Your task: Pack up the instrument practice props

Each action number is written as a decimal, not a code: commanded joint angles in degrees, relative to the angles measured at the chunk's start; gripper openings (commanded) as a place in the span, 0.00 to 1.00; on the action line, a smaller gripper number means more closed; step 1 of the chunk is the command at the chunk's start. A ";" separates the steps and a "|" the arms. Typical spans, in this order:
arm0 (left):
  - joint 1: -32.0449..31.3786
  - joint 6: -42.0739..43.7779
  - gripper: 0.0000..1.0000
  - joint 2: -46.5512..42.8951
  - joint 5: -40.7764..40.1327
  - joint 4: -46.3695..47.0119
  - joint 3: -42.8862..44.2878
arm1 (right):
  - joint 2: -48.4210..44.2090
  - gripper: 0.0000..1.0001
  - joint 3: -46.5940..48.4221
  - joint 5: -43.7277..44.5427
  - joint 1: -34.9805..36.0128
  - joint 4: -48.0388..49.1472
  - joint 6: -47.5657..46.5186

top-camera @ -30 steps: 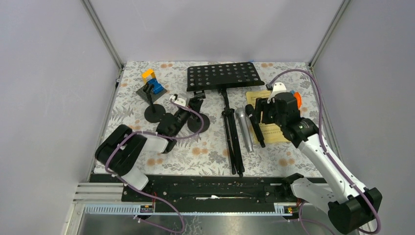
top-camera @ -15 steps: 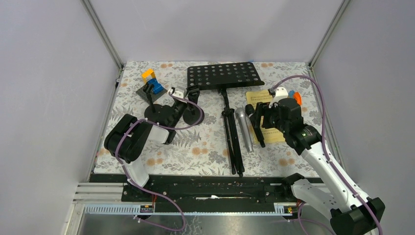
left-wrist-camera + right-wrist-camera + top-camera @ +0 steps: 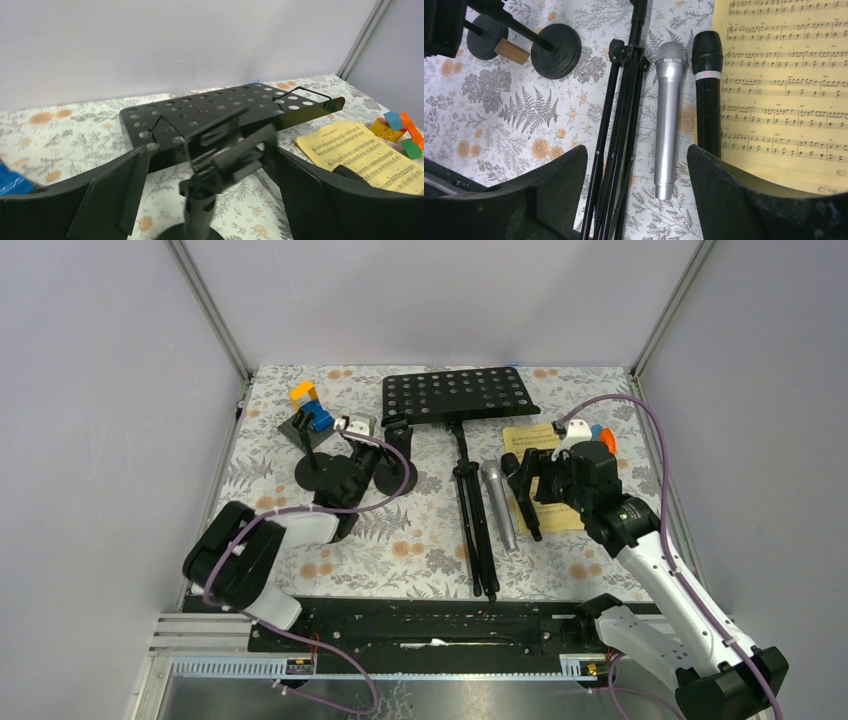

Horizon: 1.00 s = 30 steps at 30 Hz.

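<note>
The black perforated music rack (image 3: 458,395) (image 3: 210,107) lies flat at the back, its folded tripod legs (image 3: 475,525) (image 3: 619,130) pointing toward me. Right of the legs lie a silver microphone (image 3: 498,505) (image 3: 669,115) and a black microphone (image 3: 522,498) (image 3: 708,95), the black one resting on the edge of the yellow sheet-music pages (image 3: 548,480) (image 3: 784,75) (image 3: 360,152). Two disc-based posts (image 3: 322,472) (image 3: 397,475) (image 3: 555,51) stand at the left. My left gripper (image 3: 385,445) (image 3: 212,165) stands wide open around the right post (image 3: 220,150), not gripping it. My right gripper (image 3: 528,485) (image 3: 636,155) hovers open above the microphones.
A yellow-and-blue toy block build (image 3: 310,405) stands at the back left beside the posts. A small orange, green and blue toy (image 3: 603,438) (image 3: 397,131) sits by the far right edge of the floral mat (image 3: 420,540). Grey walls close in on three sides.
My left gripper has carried the right post a little toward the back and then opened wide, letting it go. The right gripper has shifted slightly toward me and widened a bit.
</note>
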 commanded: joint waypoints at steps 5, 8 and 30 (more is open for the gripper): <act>-6.69 -9.18 0.99 -15.10 -22.33 -30.97 1.02 | 1.86 0.82 3.56 -1.05 -0.22 -3.62 5.99; -8.05 -13.91 0.99 -21.42 -23.40 -38.44 0.30 | 2.14 0.86 4.18 0.90 -0.17 -4.90 7.53; -8.28 -21.90 0.99 -57.35 -20.64 -100.04 12.63 | -8.10 1.00 7.78 8.51 -0.18 -8.20 2.10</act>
